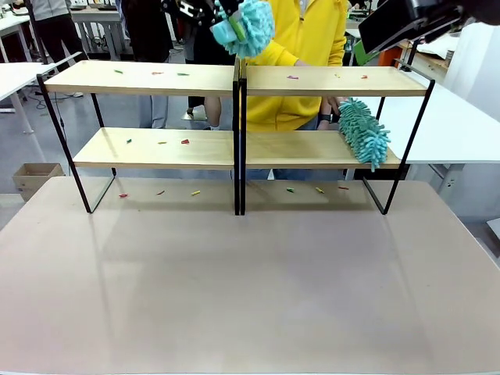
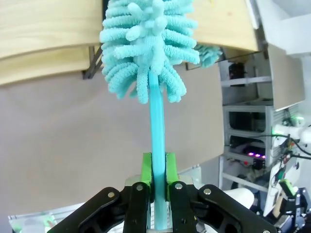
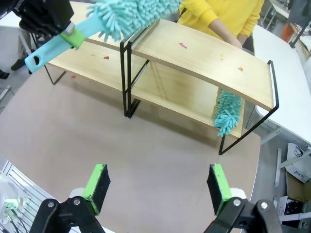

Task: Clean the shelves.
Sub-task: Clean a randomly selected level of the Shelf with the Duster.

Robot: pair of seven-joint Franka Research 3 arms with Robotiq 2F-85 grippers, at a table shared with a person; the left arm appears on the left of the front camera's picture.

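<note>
Two joined racks for shelves (image 1: pixel 156 78), set across the far half of the table (image 1: pixel 250 289), with small scraps (image 1: pixel 185 141) of red, green and yellow dotted over three of the four boards and on the tabletop beneath.

Clamped shut on the handle of a teal duster (image 2: pixel 146 48): the left gripper (image 2: pixel 156 167), one green pad pressed to each side of the shaft. Holds it up over the seam where the racks meet, fluffy head just above the top boards; touching or not, hard to tell. Long axis of the duster running from the gripper, up and left of the seam in the front view, down and rightward to the head. From that head, three scraps off to the left along the top left board and three more off to the right.

Likely next: lower the head onto one top board and sweep sideways along its length, handle kept roughly crosswise to the stroke. Left arm plainly the nearer one for that.

Right gripper (image 3: pixel 158 187) wide open and empty, hanging high over the table on the near side of the shelves, well apart from them.

Second duster (image 1: pixel 363 133) lying on the lower right board near its right end, long axis front to back, tip poking past the front edge, a person's hand (image 1: pixel 333 104) just behind it. Nearer the right arm than the left.
</note>
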